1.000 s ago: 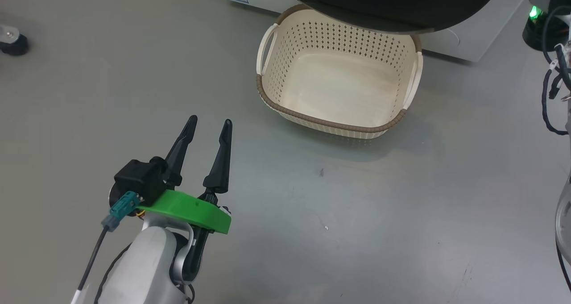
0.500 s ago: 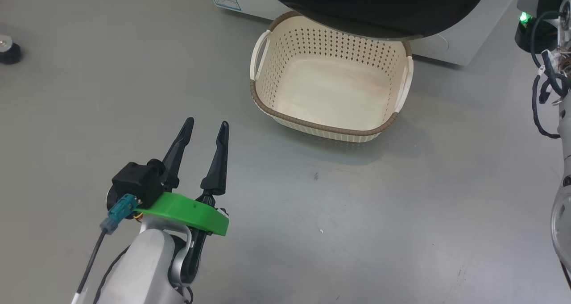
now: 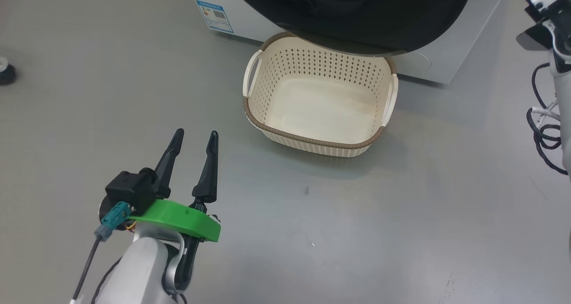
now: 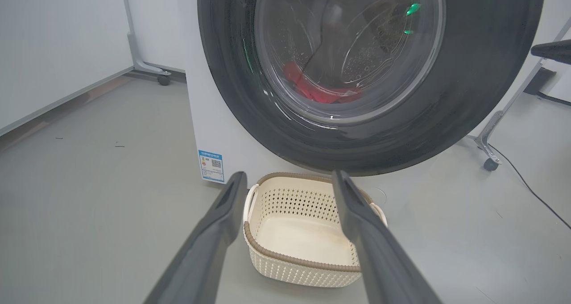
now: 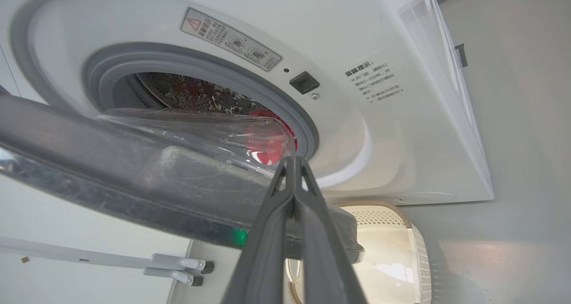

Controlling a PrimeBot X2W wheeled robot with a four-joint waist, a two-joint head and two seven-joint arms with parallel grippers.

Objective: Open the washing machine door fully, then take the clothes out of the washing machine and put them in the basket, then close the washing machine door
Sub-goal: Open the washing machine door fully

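Now camera tilted up, basket (image 3: pixel 312 143) unmoved; left gripper (image 3: pixel 196 135) jaws apart, right gripper (image 5: pixel 292 162) jaws together.

The washing machine (image 5: pixel 401 130) bears a warning-triangle sticker (image 5: pixel 230 39) and Chinese print (image 5: pixel 375 81) — unreadably small; its blue label (image 3: pixel 213 22) shows a QR code (image 3: pixel 219 14).

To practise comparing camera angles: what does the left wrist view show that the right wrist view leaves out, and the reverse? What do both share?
Left wrist view: the black outer face of the door, the blue label, the left gripper with jaws apart. Right wrist view: the grey gasket, a warning sticker, the right gripper with jaws shut. Shared: the red clothes and the basket.
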